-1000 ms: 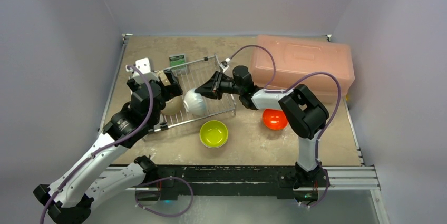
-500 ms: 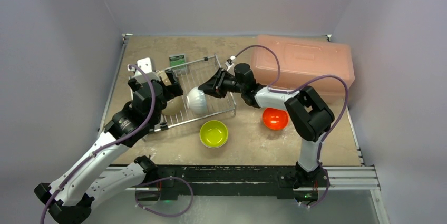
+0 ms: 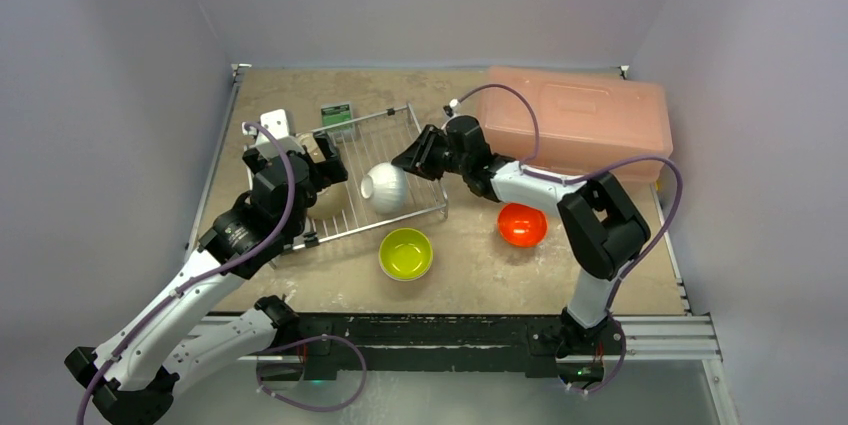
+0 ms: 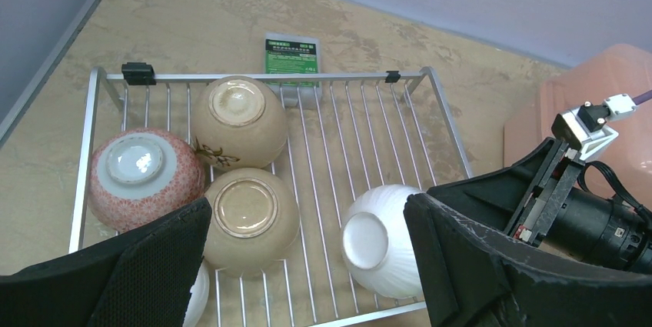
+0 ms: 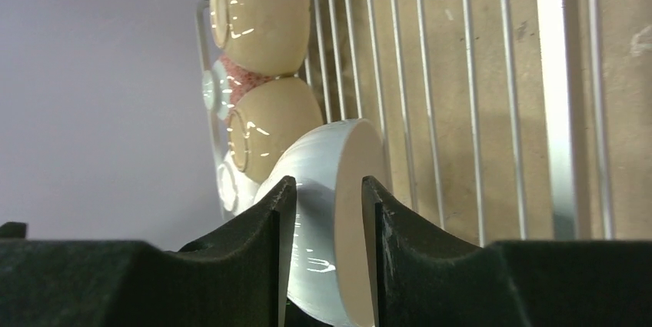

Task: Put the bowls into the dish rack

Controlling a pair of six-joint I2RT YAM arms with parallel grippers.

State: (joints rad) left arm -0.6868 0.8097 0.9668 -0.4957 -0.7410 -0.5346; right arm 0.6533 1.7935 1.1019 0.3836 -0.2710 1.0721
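The silver wire dish rack [image 3: 366, 141] lies left of centre. In the left wrist view the rack [image 4: 261, 77] holds two upturned beige bowls [image 4: 239, 121] [image 4: 249, 218], a red-patterned bowl [image 4: 137, 175], a partly hidden white one [image 4: 196, 296] and a tilted white bowl [image 4: 382, 239] near its front right corner. That white bowl [image 3: 385, 186] leans on the wires. My right gripper [image 3: 408, 160] sits just right of it, slightly open; in its wrist view the gripper [image 5: 329, 196] straddles the bowl's rim [image 5: 338, 150] with gaps. My left gripper [image 3: 320, 163] [image 4: 307, 204] hovers open and empty over the rack.
A lime-green bowl [image 3: 406, 253] sits on the table in front of the rack. An orange bowl [image 3: 522, 224] lies under my right forearm. The pink plastic box [image 3: 575, 125] stands at the back right. A green card [image 3: 337, 115] lies behind the rack.
My right gripper moved the white bowl a little up and right in the rack, opened, and drew back to the right. The bowl now rests tilted on the wires. The left arm stayed still.
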